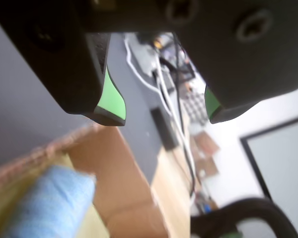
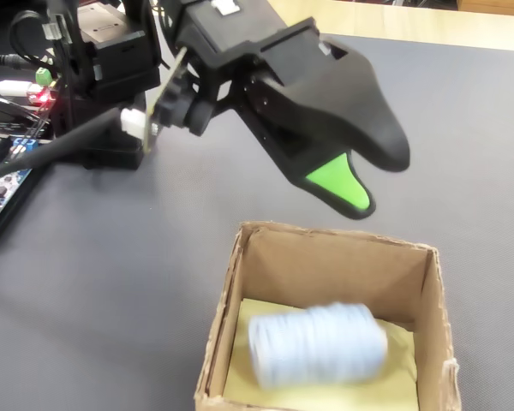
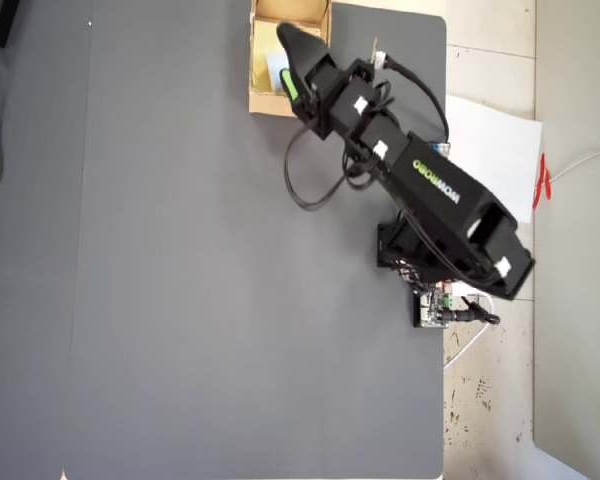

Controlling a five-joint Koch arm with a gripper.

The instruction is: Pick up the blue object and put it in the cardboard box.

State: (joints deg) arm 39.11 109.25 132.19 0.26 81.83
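Roll: the small pale-blue ribbed cylindrical roll [image 2: 317, 344] lies on its side on the yellowish floor of the box, blurred in the fixed view, so it may not have settled; it is free of the arm.
Box: the small tan corrugated cardboard box [image 2: 428, 282] sits on the dark grey desk [image 2: 111, 291], at about 12 o'clock of the mat in the overhead view.
Jaws: the black gripper with green pads [image 1: 166, 111] hangs above the box's far wall, at about 12 o'clock from the roll in the fixed view; the wrist view shows its jaws spread wide with nothing between them.
Step in hand: release looks done; what seems left is the retreat.
Doing it well: lift straight up with the jaws apart before swinging away, so neither green tip catches the cardboard rim and drags the box.
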